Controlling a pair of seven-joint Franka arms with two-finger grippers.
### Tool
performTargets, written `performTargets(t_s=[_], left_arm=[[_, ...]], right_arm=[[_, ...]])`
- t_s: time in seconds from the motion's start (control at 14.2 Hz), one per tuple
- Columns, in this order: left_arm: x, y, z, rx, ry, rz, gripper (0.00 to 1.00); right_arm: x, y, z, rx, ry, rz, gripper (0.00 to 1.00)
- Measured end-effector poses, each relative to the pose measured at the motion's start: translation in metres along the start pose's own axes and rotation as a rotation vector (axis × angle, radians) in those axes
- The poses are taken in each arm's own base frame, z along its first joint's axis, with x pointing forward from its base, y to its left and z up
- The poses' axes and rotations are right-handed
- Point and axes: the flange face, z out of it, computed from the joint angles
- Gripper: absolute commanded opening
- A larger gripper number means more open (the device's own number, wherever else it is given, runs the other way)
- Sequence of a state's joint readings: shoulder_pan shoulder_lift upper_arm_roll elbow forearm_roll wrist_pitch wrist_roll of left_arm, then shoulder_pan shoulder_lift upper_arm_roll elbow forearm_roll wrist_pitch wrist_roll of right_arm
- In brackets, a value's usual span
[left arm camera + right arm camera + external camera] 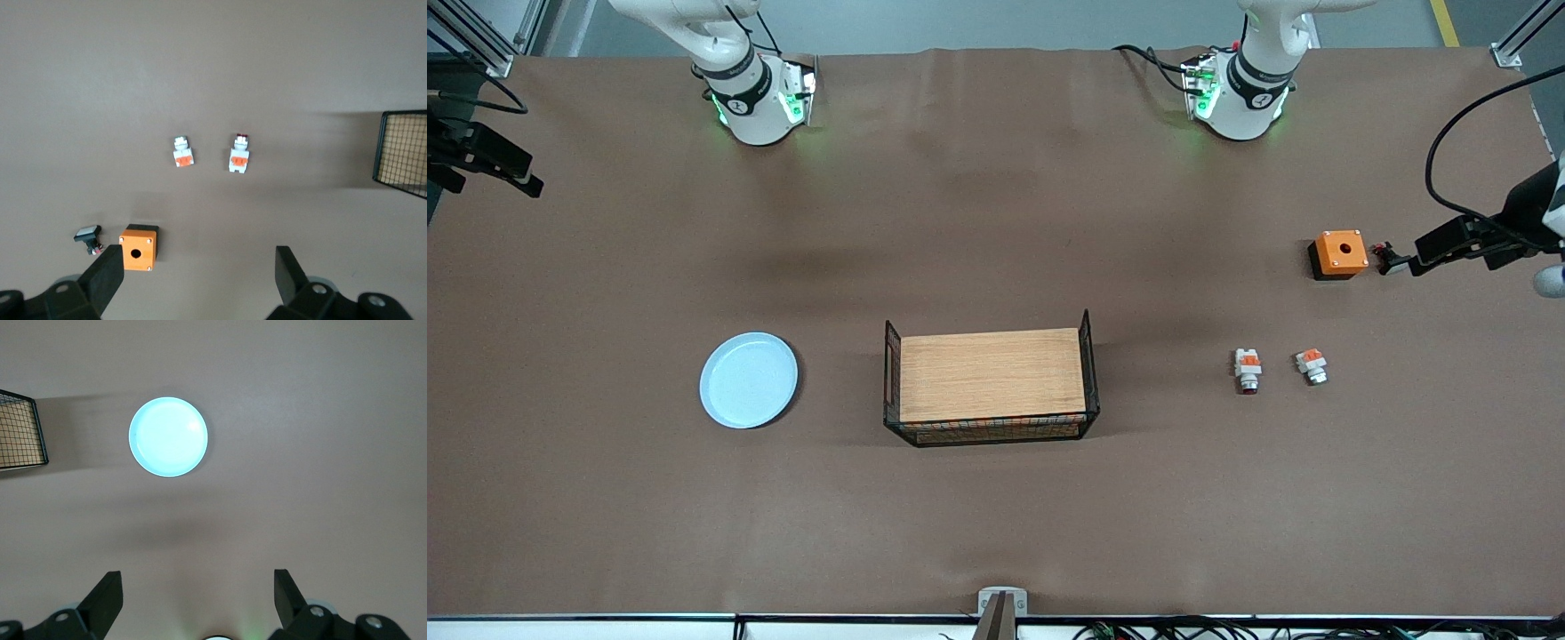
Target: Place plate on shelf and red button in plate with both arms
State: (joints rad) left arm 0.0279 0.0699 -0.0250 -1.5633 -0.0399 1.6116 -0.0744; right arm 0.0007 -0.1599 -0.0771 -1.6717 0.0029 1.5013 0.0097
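The pale light-blue plate [748, 380] lies flat on the brown table toward the right arm's end; it also shows in the right wrist view [168, 437]. The red button [1248, 370], white and orange with a dark red cap, lies toward the left arm's end; it also shows in the left wrist view [239, 155]. My left gripper [198, 277] is open and empty, high over the table near the orange box. My right gripper [198, 597] is open and empty, high over bare table near the plate. Both grippers show in the front view.
A similar white-orange part with a silver tip [1312, 365] lies beside the red button. An orange box with a hole [1340, 253] and a small black part [1392, 260] lie farther from the front camera. A wire basket [1089, 373] holding a wooden board stands mid-table.
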Motion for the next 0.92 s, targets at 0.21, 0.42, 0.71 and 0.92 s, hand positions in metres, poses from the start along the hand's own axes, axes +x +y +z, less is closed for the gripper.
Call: performTargets(t_s=[0.21, 0.42, 0.71, 0.92], left_arm=[[0.01, 0.002, 0.04, 0.0, -0.063, 0.001, 1.0], [0.018, 0.009, 0.086, -0.006, -0.073, 0.006, 1.0], [0.015, 0.019, 0.149, -0.008, -0.056, 0.012, 1.0], [0.017, 0.027, 0.195, -0.008, -0.063, 0.024, 1.0]], right_arm=[[0.0, 0.0, 0.0, -0.002, 0.003, 0.0, 1.0], [0.001, 0.0, 0.0, -0.002, 0.005, 0.0, 1.0], [0.0, 0.002, 0.0, -0.002, 0.003, 0.003, 1.0], [0.0, 0.007, 0.002, -0.002, -0.007, 0.014, 1.0]])
